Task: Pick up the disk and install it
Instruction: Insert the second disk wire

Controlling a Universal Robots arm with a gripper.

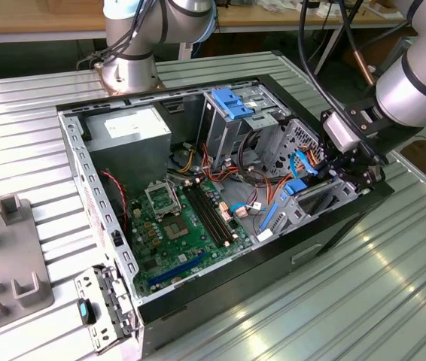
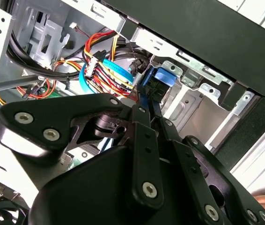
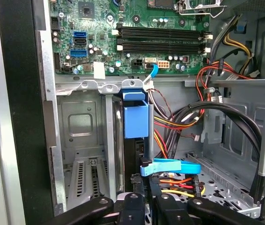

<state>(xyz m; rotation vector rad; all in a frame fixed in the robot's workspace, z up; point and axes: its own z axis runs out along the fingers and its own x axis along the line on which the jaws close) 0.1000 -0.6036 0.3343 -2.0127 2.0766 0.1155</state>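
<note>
The disk [image 3: 136, 117] stands on edge in the grey drive cage [image 3: 83, 122] at the front of the open computer case [image 1: 85, 173]. Its bright blue carrier rail faces the camera, with the dark body below it. My gripper [image 3: 147, 199] is shut on the disk, its black fingers [image 3: 135, 206] close together on either side of the thin edge. In the second wrist view the finger linkages converge at the gripper [image 2: 149, 110], just short of the disk's blue rail end [image 2: 163, 77]. In the exterior view the gripper [image 1: 348, 177] sits over the cage at the case's right side, beside the disk [image 1: 296, 186].
The green motherboard [image 1: 187, 218] lies on the case floor, with the power supply [image 1: 126, 131] behind it. Red, yellow and black cable bundles [image 3: 179, 117] and a light-blue data cable [image 3: 170, 166] crowd the cage. A light-blue latch plate [image 1: 232, 101] tops the rear cage. A grey fixture [image 1: 10, 256] stands at the exterior view's left.
</note>
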